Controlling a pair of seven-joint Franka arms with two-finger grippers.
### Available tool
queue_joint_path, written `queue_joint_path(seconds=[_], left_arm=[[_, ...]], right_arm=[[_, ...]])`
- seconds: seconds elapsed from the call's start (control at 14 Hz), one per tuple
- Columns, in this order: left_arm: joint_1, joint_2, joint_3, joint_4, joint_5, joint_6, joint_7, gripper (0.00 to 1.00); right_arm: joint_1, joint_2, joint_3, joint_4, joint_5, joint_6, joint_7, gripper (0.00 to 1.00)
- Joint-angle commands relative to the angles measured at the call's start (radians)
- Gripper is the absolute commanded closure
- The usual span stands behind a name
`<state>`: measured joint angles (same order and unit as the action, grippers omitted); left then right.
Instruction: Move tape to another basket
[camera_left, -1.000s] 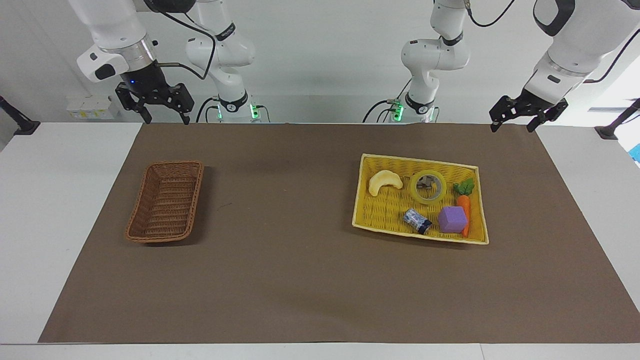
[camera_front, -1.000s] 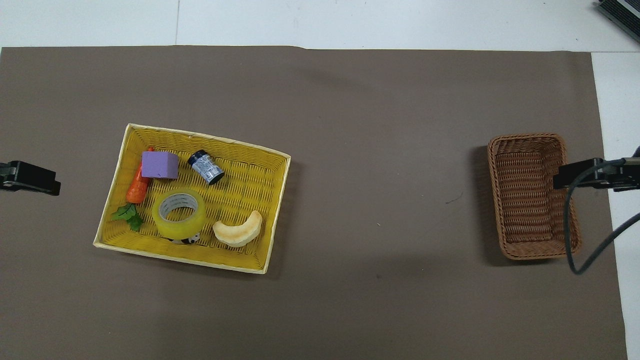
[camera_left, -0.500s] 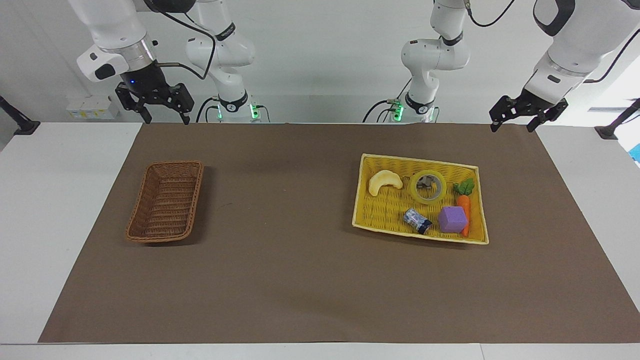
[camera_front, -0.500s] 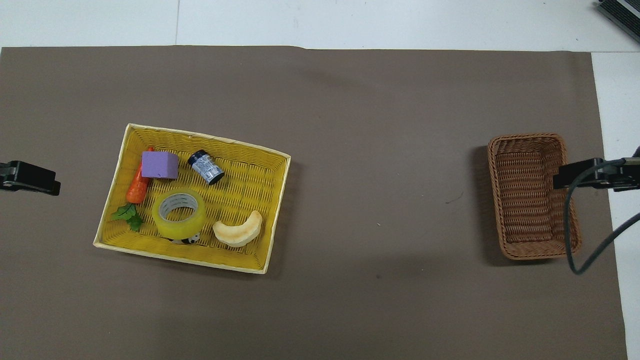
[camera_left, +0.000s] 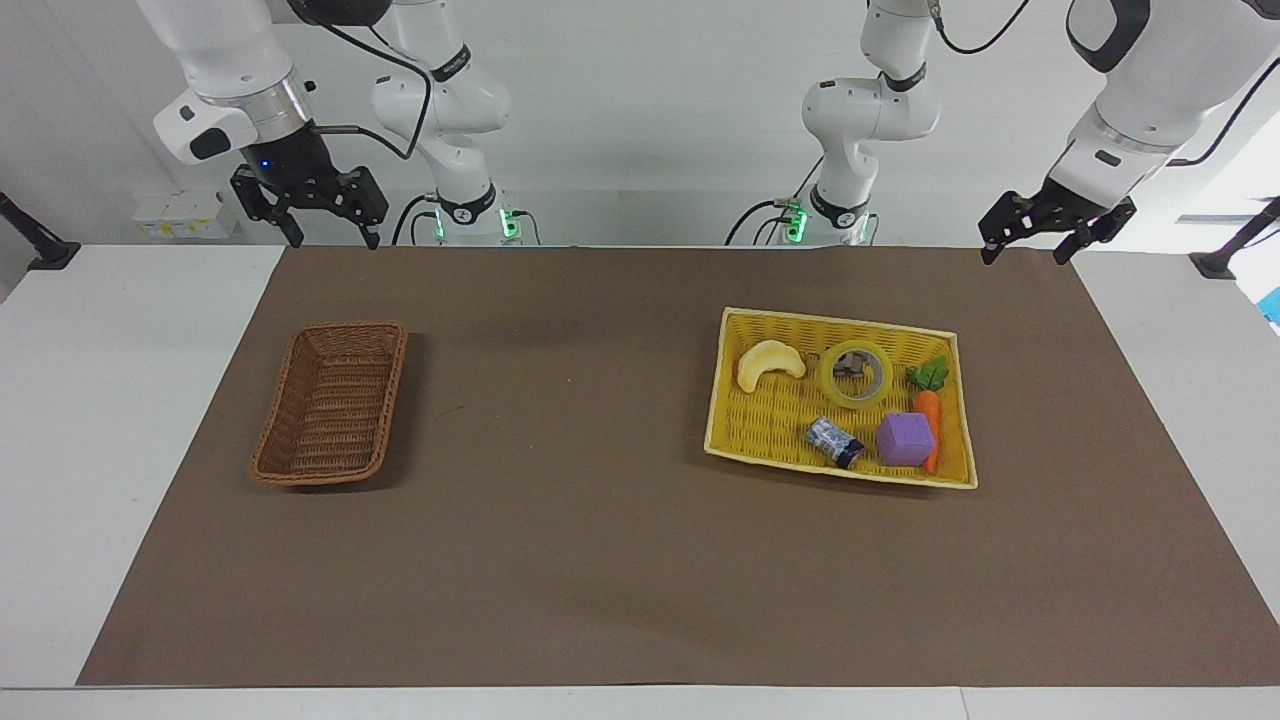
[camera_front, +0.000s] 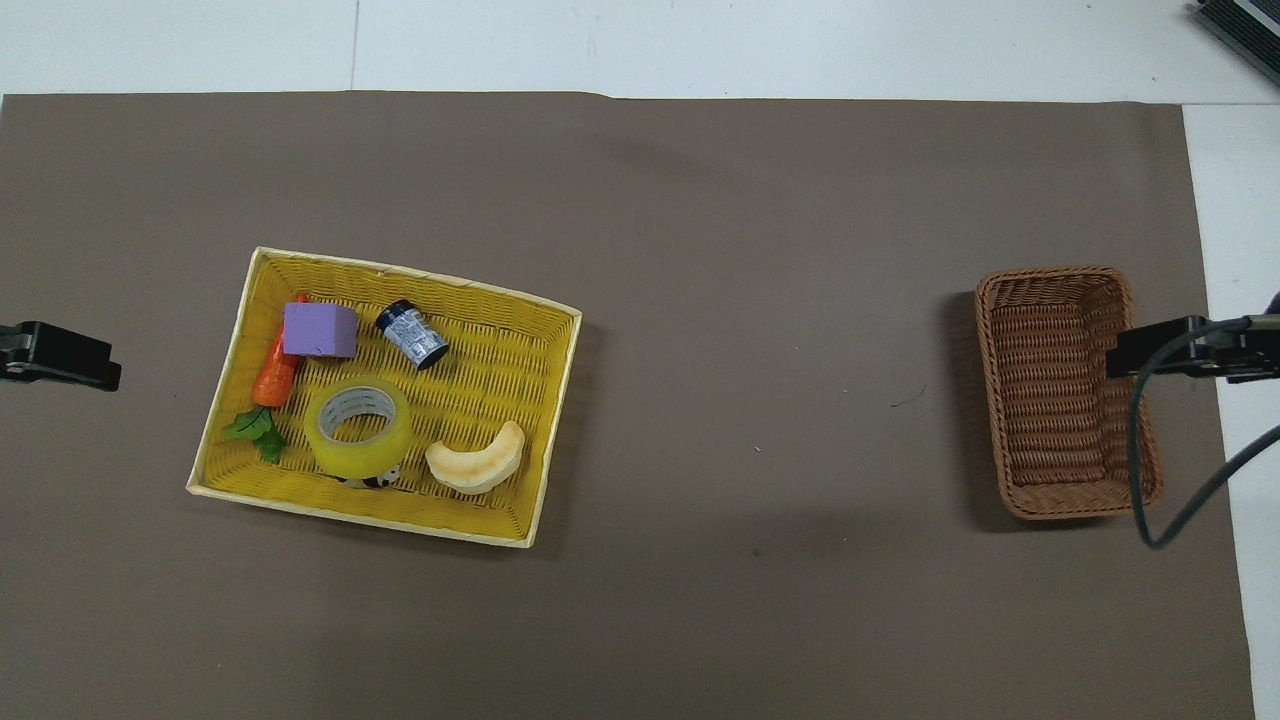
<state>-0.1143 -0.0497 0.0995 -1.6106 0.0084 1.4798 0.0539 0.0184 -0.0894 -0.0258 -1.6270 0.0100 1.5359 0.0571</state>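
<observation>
A: The brown paper mat (camera_left: 620, 560) is noted first. Toward the left arm's end, the large bright yellow rectangular woven basket (camera_left: 742, 440) is seen; toward the right arm's end, the small brown wicker basket with sloping sides (camera_left: 332, 400), with nothing in it.

B: And the wide ring-shaped roll of translucent yellow packing tape (camera_left: 856, 373)?

A: It is found lying flat, hole upward, in the yellow basket's half nearer the robots, between the pale crescent-shaped toy (camera_left: 768, 362) and the orange toy carrot (camera_left: 928, 420).

B: The nearer arm?

A: The left gripper (camera_left: 1030, 240) is judged nearer. It is held up over the mat's left end, midway between front and back, fingers spread, nothing grasped. The tape lies below it, slightly nearer the robots and toward the table's middle.

B: The other one?

A: The right gripper (camera_left: 322, 222) is kept waiting over the mat's edge above the brown basket's end, likewise spread and holding nothing.
</observation>
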Motion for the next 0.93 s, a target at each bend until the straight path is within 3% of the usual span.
queue_joint_path(seconds=[0.0, 0.43, 0.64, 0.86], left_arm=[[0.002, -0.015, 0.000, -0.024, 0.008, 0.013, -0.019, 0.00], [-0.015, -0.030, 0.000, -0.187, 0.008, 0.220, -0.043, 0.00], [-0.016, -0.026, 0.000, -0.205, 0.008, 0.230, -0.071, 0.00], [-0.018, -0.021, -0.004, -0.245, 0.007, 0.324, -0.107, 0.00]], right_arm=[[-0.017, -0.001, 0.012, -0.001, 0.008, 0.001, 0.013, 0.00], [-0.017, -0.001, 0.012, -0.001, 0.008, 0.001, 0.013, 0.00], [-0.017, -0.001, 0.012, -0.001, 0.008, 0.001, 0.013, 0.00], [-0.017, -0.001, 0.012, -0.001, 0.008, 0.001, 0.013, 0.00]])
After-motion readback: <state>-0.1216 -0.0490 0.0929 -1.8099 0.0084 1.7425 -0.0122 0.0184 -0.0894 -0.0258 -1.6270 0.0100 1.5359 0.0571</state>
